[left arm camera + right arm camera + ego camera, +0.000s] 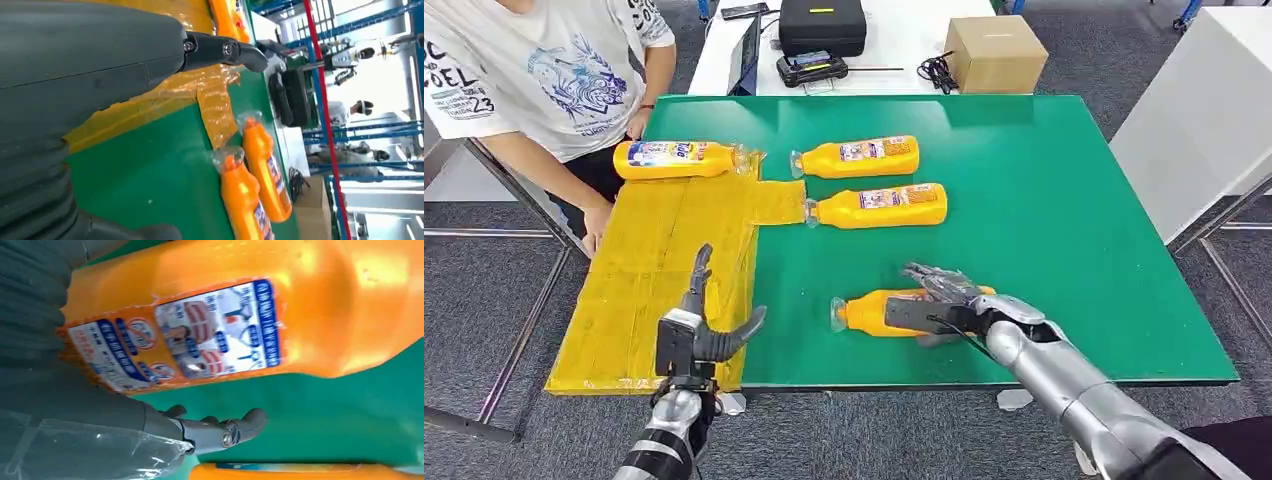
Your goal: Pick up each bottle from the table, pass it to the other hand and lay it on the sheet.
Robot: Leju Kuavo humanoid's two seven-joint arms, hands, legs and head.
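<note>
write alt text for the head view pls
The right hand reaches over an orange bottle lying near the front edge of a green table; whether it grips it is unclear. The left hand is open above a yellow sheet that holds one bottle; two more bottles lie mid-table, and a person stands at the far left.

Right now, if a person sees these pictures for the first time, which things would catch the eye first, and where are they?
Probably the orange bottles on the green table: one lies on the yellow sheet at the table's left, near a person's hand, and two lie side by side mid-table. Next, the right hand is over a fourth bottle near the front edge, while the left hand hovers open above the sheet.
</note>
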